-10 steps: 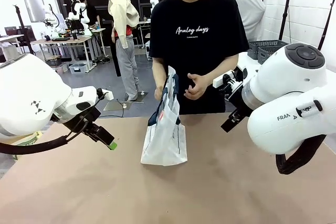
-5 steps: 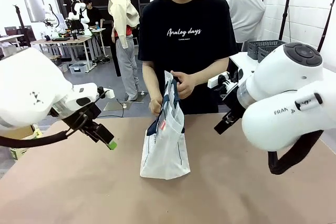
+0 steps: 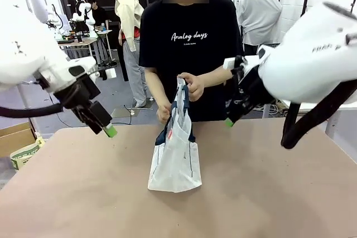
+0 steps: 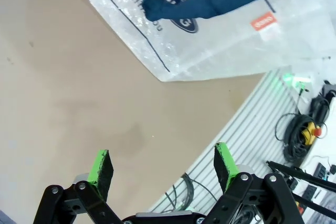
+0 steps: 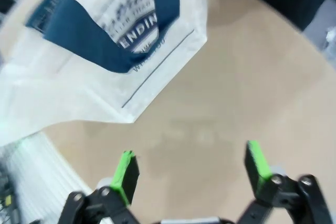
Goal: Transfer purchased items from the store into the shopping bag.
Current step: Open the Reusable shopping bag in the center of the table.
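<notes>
The shopping bag (image 3: pixel 174 163) stands upright in the middle of the brown table, whitish with navy handles. A person's hands (image 3: pixel 189 85) hold its top from the far side. My left gripper (image 3: pixel 107 129) hangs above the table left of the bag, open and holding nothing. My right gripper (image 3: pixel 230 120) hovers to the bag's right, also open and holding nothing. In the left wrist view the bag (image 4: pixel 226 35) lies beyond my open left gripper (image 4: pixel 161 161). In the right wrist view the bag (image 5: pixel 100 61) sits beyond my open right gripper (image 5: pixel 190 166). The store and the purchased items are out of view.
The brown table (image 3: pixel 268 193) has bare room on both sides of the bag and in front of it. A cardboard box (image 3: pixel 17 137) sits off the table's left edge. Cables (image 4: pixel 302 129) lie on the floor past the table edge.
Both arms have risen and swung upward, lifting the grippers higher beside the bag. The person's hands have moved onto the bag's top and handles.
</notes>
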`<state>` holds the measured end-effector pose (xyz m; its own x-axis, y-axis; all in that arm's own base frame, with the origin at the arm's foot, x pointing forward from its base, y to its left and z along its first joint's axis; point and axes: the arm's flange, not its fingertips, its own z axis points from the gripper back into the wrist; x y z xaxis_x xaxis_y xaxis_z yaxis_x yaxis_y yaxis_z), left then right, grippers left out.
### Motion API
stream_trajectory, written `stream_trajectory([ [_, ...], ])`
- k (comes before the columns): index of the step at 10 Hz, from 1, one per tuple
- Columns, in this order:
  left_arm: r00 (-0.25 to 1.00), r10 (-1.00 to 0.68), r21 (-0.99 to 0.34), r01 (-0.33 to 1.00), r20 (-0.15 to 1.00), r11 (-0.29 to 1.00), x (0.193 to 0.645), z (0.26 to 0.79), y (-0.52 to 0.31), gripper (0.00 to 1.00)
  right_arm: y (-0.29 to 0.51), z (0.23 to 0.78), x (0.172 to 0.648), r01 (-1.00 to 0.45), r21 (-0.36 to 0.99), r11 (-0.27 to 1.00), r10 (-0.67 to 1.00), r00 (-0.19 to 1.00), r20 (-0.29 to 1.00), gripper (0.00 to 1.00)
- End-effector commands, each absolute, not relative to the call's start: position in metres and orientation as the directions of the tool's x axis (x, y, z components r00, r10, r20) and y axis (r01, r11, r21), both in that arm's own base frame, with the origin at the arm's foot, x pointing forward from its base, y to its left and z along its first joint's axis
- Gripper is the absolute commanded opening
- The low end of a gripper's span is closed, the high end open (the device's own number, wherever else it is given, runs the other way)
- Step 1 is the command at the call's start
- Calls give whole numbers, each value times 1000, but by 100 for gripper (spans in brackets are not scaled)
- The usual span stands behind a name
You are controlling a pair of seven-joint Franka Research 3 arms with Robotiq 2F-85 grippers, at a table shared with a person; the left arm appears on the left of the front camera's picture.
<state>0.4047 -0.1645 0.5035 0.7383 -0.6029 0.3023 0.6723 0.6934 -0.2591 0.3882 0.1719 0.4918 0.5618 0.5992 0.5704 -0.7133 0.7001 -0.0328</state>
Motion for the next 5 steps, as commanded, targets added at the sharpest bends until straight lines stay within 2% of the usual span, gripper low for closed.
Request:
stream_trajectory([
  [1, 715, -647, -256, 699, 264, 668, 419, 525, -168, 100, 173, 519, 389, -735, -24, 677, 619, 552, 559, 100],
  [5, 717, -634, -178, 691, 289, 701, 449, 572, -199, 100, 179, 572, 408, -726, -86, 683, 632, 527, 568, 100],
])
